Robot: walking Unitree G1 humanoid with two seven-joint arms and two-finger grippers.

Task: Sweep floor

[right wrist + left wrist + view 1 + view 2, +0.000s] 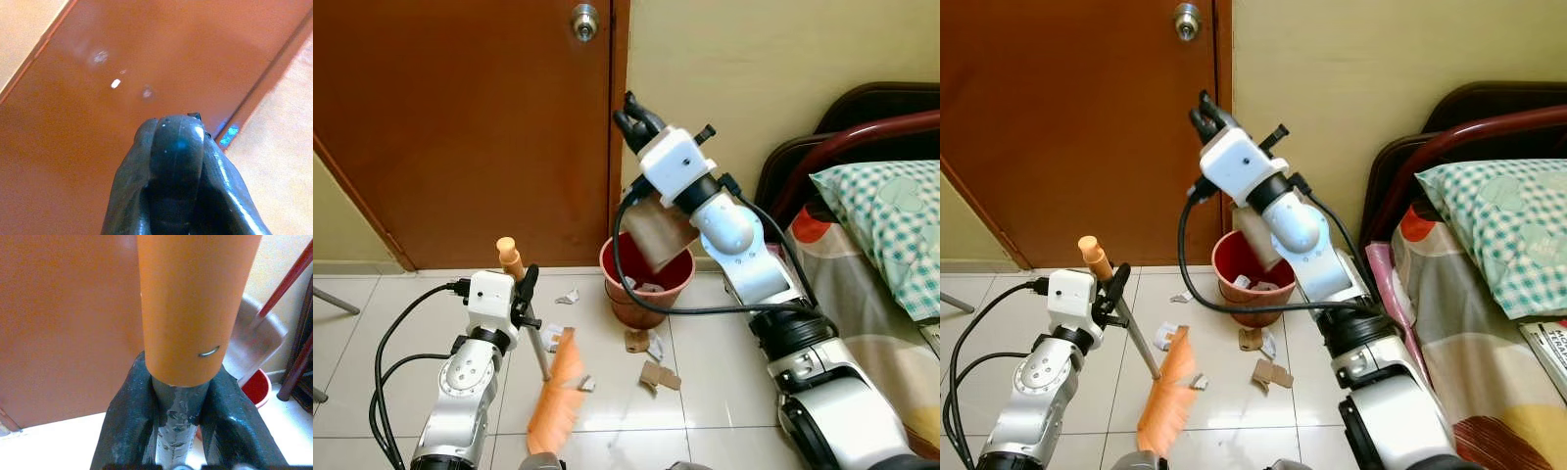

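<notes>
Two hands are at work over a pale tiled floor (705, 401) in front of a brown door (460, 127). The left hand (521, 290) pinches the broom (555, 392) by its grey metal shaft just below the orange handle cap (195, 308), with a black finger on each side. From there the shaft slants down to an orange brush head with soft bristles, which rests on the tiles just beside a few scraps of torn paper and cardboard (658, 375).

Beyond the scraps stands a red bucket (646, 284) at the foot of the yellow wall, with some scraps already inside. The right hand (636, 119) is raised high against the door edge, its fingers pressed together. Below that wrist a brownish dustpan (658, 235) hangs tilted over the bucket's mouth; in the left wrist view its red handle (286, 281) rises from the pan.

To the right is a bed (871, 294) with a dark headboard and a green checked pillow (891, 225).
</notes>
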